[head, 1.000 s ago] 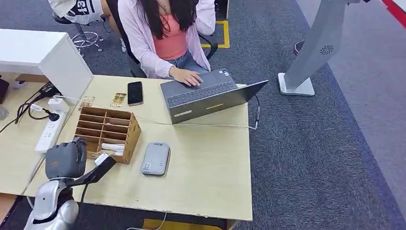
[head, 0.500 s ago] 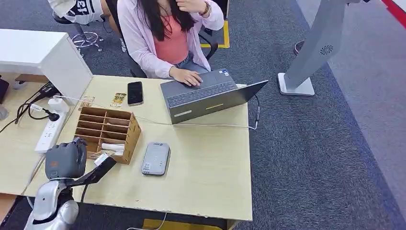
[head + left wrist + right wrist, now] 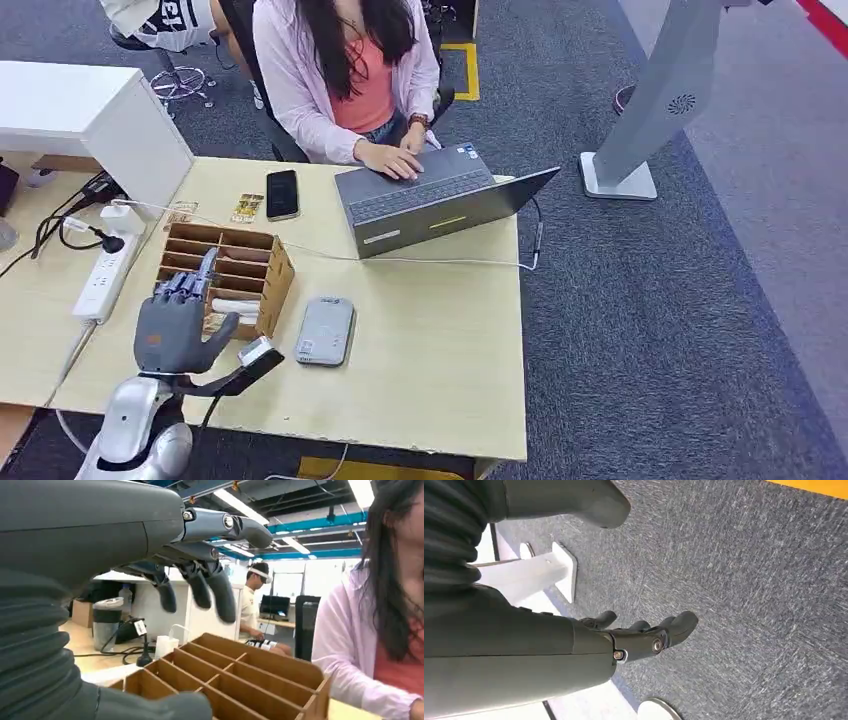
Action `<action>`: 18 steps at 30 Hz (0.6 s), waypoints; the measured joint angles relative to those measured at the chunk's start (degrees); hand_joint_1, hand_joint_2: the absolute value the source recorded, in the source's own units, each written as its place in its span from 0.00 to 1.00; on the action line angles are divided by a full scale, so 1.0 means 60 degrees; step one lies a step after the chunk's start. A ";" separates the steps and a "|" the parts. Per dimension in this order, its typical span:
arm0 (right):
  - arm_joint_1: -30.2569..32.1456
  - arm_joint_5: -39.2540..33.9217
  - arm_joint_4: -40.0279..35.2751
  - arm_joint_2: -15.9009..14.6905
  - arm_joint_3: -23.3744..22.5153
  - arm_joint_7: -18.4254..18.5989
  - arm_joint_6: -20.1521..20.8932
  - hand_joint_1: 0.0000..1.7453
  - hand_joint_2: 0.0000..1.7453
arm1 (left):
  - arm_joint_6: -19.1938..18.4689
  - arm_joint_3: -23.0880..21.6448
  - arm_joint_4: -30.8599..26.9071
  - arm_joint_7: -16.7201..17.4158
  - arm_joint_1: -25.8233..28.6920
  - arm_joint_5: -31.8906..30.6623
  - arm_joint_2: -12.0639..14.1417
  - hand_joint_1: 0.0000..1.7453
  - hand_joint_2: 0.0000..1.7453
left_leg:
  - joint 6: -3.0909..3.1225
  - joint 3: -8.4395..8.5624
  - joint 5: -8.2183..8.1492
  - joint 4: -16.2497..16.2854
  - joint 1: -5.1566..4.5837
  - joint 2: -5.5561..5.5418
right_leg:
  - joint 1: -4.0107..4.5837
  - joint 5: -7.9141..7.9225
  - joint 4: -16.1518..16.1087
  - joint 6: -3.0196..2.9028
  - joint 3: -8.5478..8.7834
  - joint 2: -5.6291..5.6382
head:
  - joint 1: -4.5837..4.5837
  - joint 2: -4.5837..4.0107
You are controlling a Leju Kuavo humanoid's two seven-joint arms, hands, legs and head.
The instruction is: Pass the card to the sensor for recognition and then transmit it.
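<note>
Left hand [image 3: 178, 325] now raised, cardless

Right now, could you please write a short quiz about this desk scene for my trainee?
1. True or false: the left hand holds a card.
2. The grey sensor lies beside which thing? A) the laptop B) the wooden organizer C) the power strip
3. What dark, flat thing lies between the organizer and the person?

Key:
1. False; the fingers are spread over the organizer, holding nothing.
2. B
3. The phone.
</note>
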 joint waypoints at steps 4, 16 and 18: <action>0.0000 0.0015 -0.0004 0.0015 -0.0004 0.0000 -0.0008 0.00 1.00 | 0.0599 -0.0033 -0.0179 -0.0113 0.0024 -0.0062 -0.0040 0.00 1.00 | 0.0000 0.0001 0.0000 -0.0001 0.0001 0.0001 | 0.0001 0.0000 0.0000 0.0000 0.0000 0.0000 | 0.0000 0.0000; -0.0016 0.0007 -0.0004 0.0044 -0.0011 -0.0077 0.0007 0.00 1.00 | -0.2604 -0.0065 0.0565 0.1213 -0.0208 -0.0029 0.0135 0.00 1.00 | 0.0000 0.0002 0.0002 0.0000 0.0001 0.0007 | 0.0001 0.0002 0.0000 0.0000 -0.0002 0.0004 | 0.0000 0.0000; -0.0021 0.0011 -0.0004 0.0044 -0.0015 -0.0077 0.0022 0.00 1.00 | -0.2669 -0.0080 0.0699 0.1220 -0.0250 -0.0025 0.0168 0.00 1.00 | 0.0000 0.0001 0.0002 0.0000 0.0001 0.0005 | 0.0001 0.0001 0.0000 0.0000 -0.0002 0.0003 | 0.0000 0.0000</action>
